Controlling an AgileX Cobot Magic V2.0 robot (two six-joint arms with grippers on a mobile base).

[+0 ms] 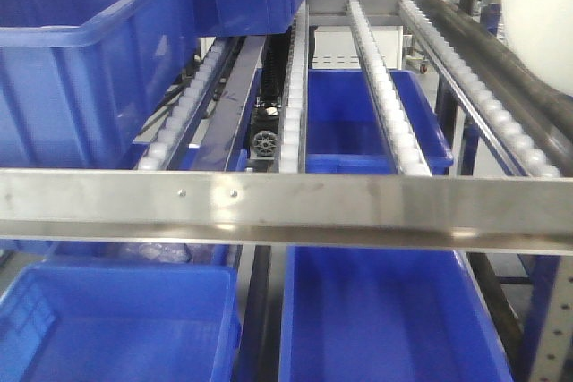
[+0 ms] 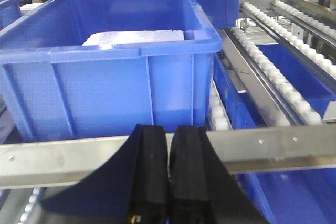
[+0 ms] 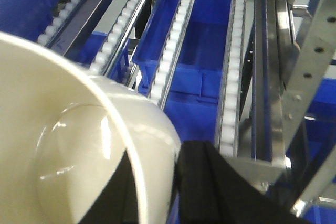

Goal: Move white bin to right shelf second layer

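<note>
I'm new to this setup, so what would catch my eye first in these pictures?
Big blue crates fill the rack's left side and the level below. The glossy white bin stands out against them, its rim pinched by the right gripper, held near the right of the sloping roller rails behind the steel front bar.

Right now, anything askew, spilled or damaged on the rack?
Nothing stands out. The roller rails run straight, the blue crates sit square, nothing spilled. The white bin is clamped by its rim in the right hand, not yet set down; the left hand is shut, empty.
</note>
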